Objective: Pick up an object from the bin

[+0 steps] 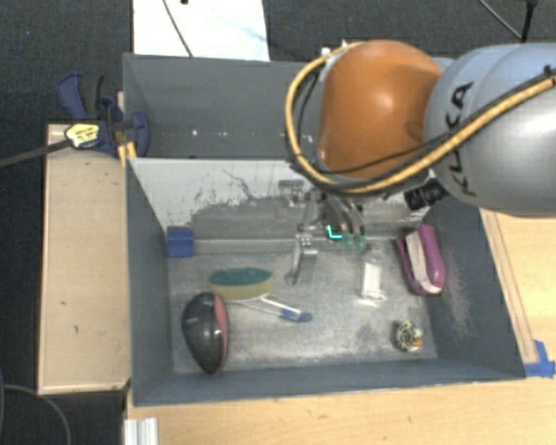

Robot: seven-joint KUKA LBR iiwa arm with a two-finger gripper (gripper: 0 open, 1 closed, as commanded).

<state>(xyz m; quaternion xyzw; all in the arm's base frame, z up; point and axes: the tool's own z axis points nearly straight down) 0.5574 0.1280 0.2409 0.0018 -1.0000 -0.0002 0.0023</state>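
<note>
My gripper [297,265] hangs low in the middle of the bin, below the orange cover, with a green light on its body. Its lower end is just right of and above an oval sponge [242,283], which has a green top and a yellow base. A white pen with a blue tip [283,310] lies on the floor right below the gripper, slanting away from the sponge. A small white tube [372,281] lies to the right of the gripper. I see nothing held in it.
A black and red computer mouse [207,330] sits at the front left. A blue block [179,242] rests by the left wall. A purple and white stapler-like thing [424,260] lies by the right wall, a small round gold trinket [408,336] at the front right.
</note>
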